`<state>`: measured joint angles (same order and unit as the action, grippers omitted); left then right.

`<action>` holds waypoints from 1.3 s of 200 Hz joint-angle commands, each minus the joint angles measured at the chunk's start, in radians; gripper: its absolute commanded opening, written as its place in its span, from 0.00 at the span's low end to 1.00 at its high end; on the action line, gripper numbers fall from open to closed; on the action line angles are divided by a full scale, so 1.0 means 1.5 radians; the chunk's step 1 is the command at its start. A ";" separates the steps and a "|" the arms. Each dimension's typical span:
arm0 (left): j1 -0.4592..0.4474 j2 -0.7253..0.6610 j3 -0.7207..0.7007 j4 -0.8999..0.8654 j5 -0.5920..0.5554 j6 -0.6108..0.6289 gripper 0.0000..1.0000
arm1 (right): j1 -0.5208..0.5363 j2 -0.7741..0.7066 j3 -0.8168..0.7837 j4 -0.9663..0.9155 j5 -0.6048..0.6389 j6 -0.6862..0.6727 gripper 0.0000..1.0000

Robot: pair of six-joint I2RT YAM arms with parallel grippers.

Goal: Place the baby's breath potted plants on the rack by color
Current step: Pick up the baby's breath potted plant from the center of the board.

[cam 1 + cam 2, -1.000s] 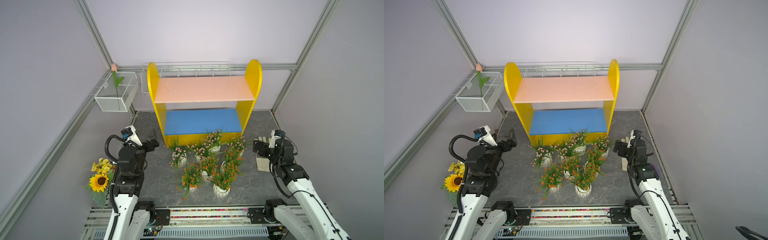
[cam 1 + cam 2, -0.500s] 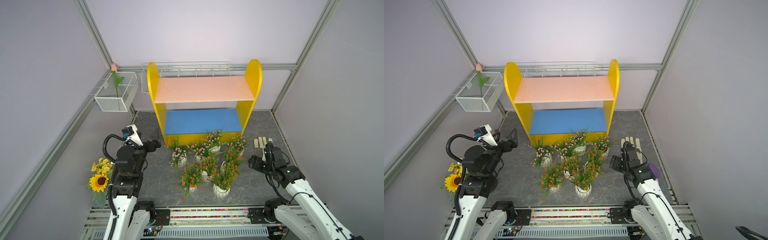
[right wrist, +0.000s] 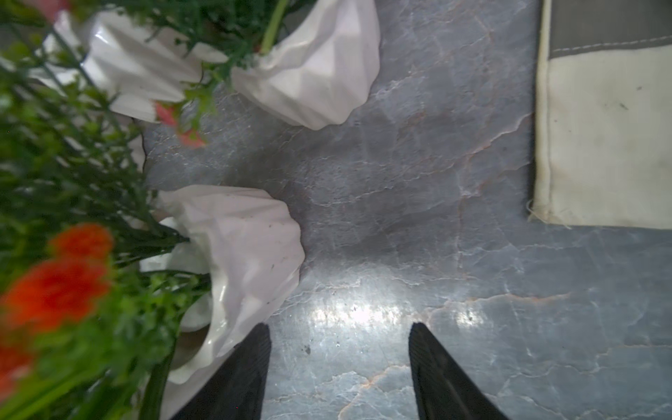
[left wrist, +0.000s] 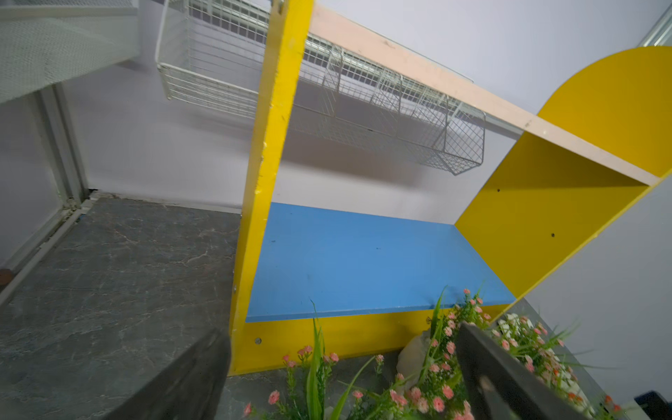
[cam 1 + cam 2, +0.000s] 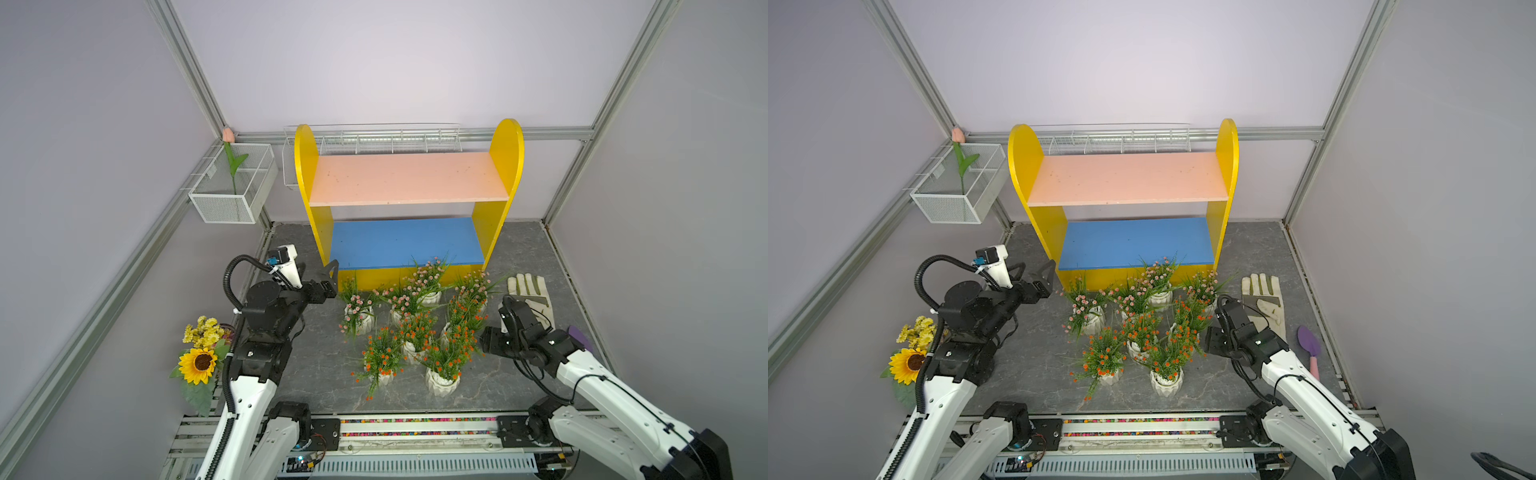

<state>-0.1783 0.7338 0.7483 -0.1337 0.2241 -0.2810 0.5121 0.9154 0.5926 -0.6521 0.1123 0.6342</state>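
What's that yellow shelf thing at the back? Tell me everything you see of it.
The rack stands upright on the grey marbled floor at the back wall. Two yellow round-topped side panels, apparently painted wood, carry a salmon-pink upper board and a blue lower board, both bare. Pink-flowered potted plants stand close before its base.

Against the back wall, rack [image 5: 505, 166]; behind it, on the wall, long wire basket [image 5: 374, 141]; in the left rear corner, mesh basket [image 5: 232, 199] with tulip stem [image 5: 235, 166] upright inside; on the floor directly before the rack, baby's breath potted plants [image 5: 415, 332] in a tight cluster, rear row just beside the rack's foot; right of the cluster, glove [image 5: 534, 291] lying flat; nearer the right wall, scoop [image 5: 1308, 338]; far left, by the wall, bouquet [image 5: 201, 353]; left of the cluster, before the rack's left panel, left gripper [image 5: 330, 278]; at the cluster's right edge, before the glove, right gripper [image 3: 338, 327].
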 commanded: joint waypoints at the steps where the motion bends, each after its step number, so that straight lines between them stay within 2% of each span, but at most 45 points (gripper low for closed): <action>1: -0.026 0.007 0.029 -0.011 0.026 0.029 0.99 | 0.017 0.012 0.007 0.029 0.008 0.030 0.62; 64: -0.076 0.027 0.017 0.007 0.058 0.048 1.00 | 0.034 0.019 0.018 0.054 0.005 0.029 0.54; 119: -0.143 0.050 0.016 0.028 0.027 0.068 0.99 | 0.047 0.052 0.034 0.068 0.000 0.022 0.47; 206: -0.192 0.075 0.019 0.036 0.014 0.091 1.00 | 0.067 0.109 0.046 0.087 -0.004 0.019 0.38; 260: -0.202 0.083 0.020 0.038 0.005 0.097 1.00 | 0.075 0.141 0.062 0.080 0.009 0.015 0.31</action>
<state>-0.4732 0.8543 0.7593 -0.0872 0.2470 -0.1524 0.6163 1.1019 0.6605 -0.5293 0.1112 0.6460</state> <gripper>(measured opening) 0.995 0.322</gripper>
